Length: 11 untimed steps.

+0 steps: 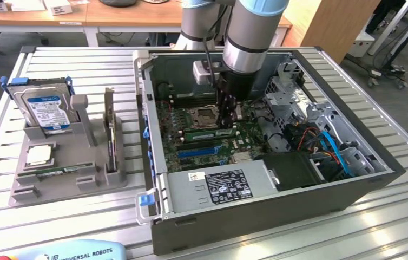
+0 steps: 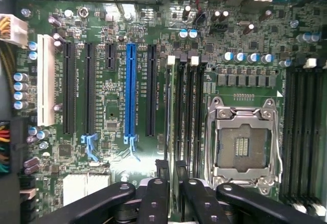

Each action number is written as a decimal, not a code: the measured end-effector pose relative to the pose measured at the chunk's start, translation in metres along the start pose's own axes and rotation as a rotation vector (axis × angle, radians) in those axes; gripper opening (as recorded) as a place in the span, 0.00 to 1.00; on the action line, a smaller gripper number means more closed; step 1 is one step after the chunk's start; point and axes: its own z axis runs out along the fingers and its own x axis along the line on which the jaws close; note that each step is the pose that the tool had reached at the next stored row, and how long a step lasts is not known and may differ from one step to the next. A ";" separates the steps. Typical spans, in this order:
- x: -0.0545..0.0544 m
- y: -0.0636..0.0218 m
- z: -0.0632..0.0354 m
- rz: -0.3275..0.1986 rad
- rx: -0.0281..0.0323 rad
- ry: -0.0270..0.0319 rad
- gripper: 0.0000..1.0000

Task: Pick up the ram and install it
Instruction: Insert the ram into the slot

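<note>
Your gripper [image 1: 227,122] has its jaws drawn in close, leaving just a narrow gap, and they are still slightly open around the upper edge of the ram [image 1: 205,133]. In the wrist view the two black fingers [image 2: 156,193] stand side by side over the memory slots [image 2: 186,111], between the blue slot [image 2: 131,88] and the open CPU socket [image 2: 245,142].

In the exterior view you find the ram near the middle of the frame. It is a thin green stick standing on its long edge, lying along the slot row just in front of the socket, with the gripper around it from above. Whether it is fully seated you cannot tell.

Your arm [image 1: 251,32] comes down from the top centre of the frame, close to vertical, with the wrist pointing straight into the open computer case [image 1: 262,211] over the motherboard [image 1: 189,122].

Toward the exterior view's left, well apart from the case, the grey holder [image 1: 67,179] stands on the slatted table [image 1: 377,227] with the hard drive [image 1: 45,108] upright in it.
</note>
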 end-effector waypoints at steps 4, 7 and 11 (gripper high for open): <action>0.000 0.0001 -0.0072 0.000 0.0000 0.0000 0.19; 0.000 0.0002 -0.0123 0.000 0.0000 0.0000 0.19; 0.000 0.0003 -0.0183 0.000 0.0000 0.0000 0.19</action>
